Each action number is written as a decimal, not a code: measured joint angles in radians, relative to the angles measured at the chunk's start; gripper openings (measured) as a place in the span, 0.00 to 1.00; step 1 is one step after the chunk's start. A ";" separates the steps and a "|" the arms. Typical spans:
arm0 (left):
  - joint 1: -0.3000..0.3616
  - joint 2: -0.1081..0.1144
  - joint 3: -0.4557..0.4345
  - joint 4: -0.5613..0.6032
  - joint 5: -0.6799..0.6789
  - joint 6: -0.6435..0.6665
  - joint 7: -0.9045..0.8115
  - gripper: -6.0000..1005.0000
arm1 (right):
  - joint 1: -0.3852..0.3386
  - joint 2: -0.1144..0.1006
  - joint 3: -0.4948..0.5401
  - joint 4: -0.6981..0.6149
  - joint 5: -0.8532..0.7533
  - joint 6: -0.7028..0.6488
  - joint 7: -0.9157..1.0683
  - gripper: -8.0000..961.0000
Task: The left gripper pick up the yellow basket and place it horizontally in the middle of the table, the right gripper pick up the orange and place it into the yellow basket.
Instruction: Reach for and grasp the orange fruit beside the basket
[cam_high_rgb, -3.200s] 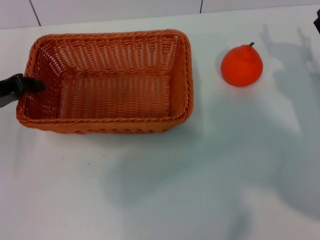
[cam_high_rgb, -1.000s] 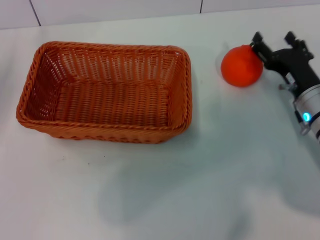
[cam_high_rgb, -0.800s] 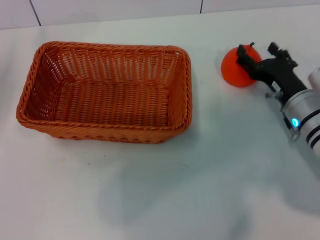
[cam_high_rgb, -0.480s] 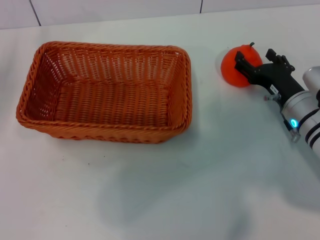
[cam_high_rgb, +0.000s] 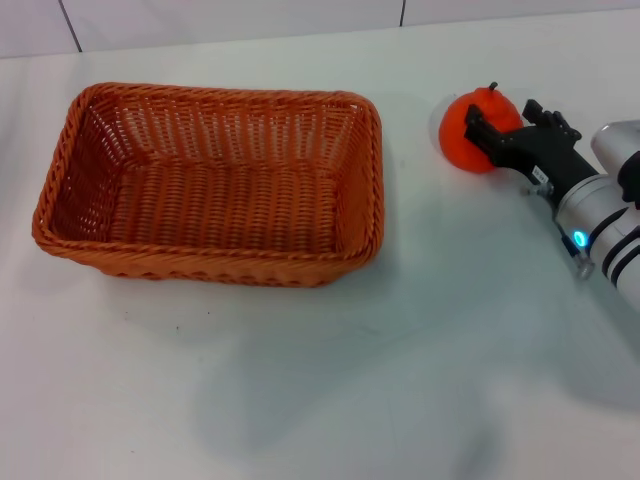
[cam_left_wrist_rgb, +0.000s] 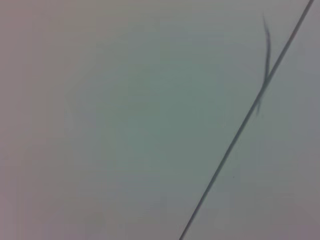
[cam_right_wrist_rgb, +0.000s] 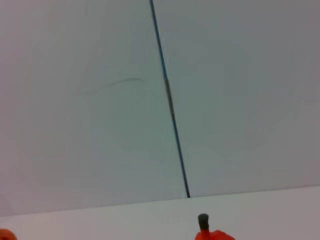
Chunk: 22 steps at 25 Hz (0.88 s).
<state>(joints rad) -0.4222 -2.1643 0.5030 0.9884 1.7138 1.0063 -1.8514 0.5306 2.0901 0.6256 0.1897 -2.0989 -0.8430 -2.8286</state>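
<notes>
Black and 2-fingered, the right gripper (cam_high_rgb: 497, 122) reached in from the right side of the head view on its silver-and-white wrist (cam_high_rgb: 600, 220), where a small blue light (cam_high_rgb: 579, 240) glowed. Its fingers (cam_high_rgb: 481, 131) were set against the right side of the orange (cam_high_rgb: 468, 126), 1 dark finger lying across the fruit's front face and the other toward its far side, but the jaws stood open around the orange, not yet in a grip. The orange sat at the far right of the table (cam_high_rgb: 400, 380), its short dark stem (cam_high_rgb: 493, 87) pointing up; whether it rested on the surface or was raised slightly could not be told. In the right wrist view only the stem (cam_right_wrist_rgb: 202, 220) and the knobby orange top (cam_right_wrist_rgb: 215, 235) showed, in front of a pale wall with a thin dark seam (cam_right_wrist_rgb: 169, 100). Well apart from the fruit, to its left, the yellow basket (cam_high_rgb: 210, 175) lay flat with its long side running across the table, open side up and nothing in it. The left wrist view showed only a pale surface crossed by a dark line (cam_left_wrist_rgb: 245, 120); the left gripper appeared in none of the views.
</notes>
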 joint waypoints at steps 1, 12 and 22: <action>0.001 0.000 0.000 -0.003 -0.005 0.000 0.002 0.83 | 0.001 0.000 -0.003 0.002 -0.001 0.001 0.000 0.96; 0.002 0.001 0.004 -0.005 -0.008 0.001 0.025 0.83 | -0.006 0.003 -0.019 0.009 -0.003 0.007 0.000 0.66; -0.002 0.001 0.002 -0.005 -0.008 0.000 0.043 0.83 | -0.014 0.002 -0.009 0.001 0.002 -0.067 0.000 0.43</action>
<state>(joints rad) -0.4241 -2.1629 0.5053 0.9832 1.7057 1.0062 -1.8088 0.5167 2.0923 0.6170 0.1902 -2.0973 -0.9100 -2.8287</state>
